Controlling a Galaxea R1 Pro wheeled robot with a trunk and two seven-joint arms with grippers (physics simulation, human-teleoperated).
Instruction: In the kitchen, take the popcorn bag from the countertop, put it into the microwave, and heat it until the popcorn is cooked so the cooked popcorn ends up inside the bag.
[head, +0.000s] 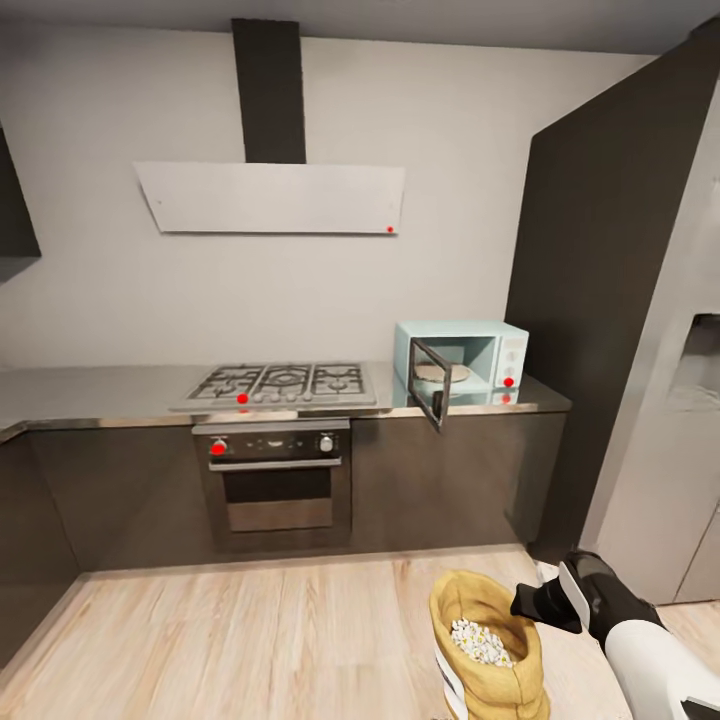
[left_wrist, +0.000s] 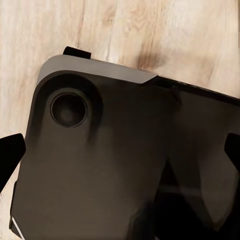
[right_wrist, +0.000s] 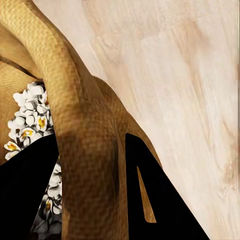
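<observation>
The tan popcorn bag (head: 520, 685) hangs low over the wooden floor at the near right, with white popcorn (head: 482, 642) heaped inside it. My right gripper (head: 527, 605) is shut on its rolled rim. In the right wrist view the black fingers (right_wrist: 30, 175) pinch a fold of the popcorn bag (right_wrist: 85, 90), beside the popcorn (right_wrist: 27, 115). The pale blue microwave (head: 490, 345) stands on the countertop (head: 100, 395) at its right end, with its door (head: 430, 385) swung open and a turntable inside. My left gripper (left_wrist: 122, 150) is open over the robot's dark base.
A steel gas hob (head: 285, 385) and an oven (head: 275, 480) sit left of the microwave, under a flat white hood (head: 270, 197). A tall dark cabinet (head: 600, 300) and a grey fridge (head: 680, 450) close off the right. Wooden floor (head: 250, 640) lies between me and the cabinets.
</observation>
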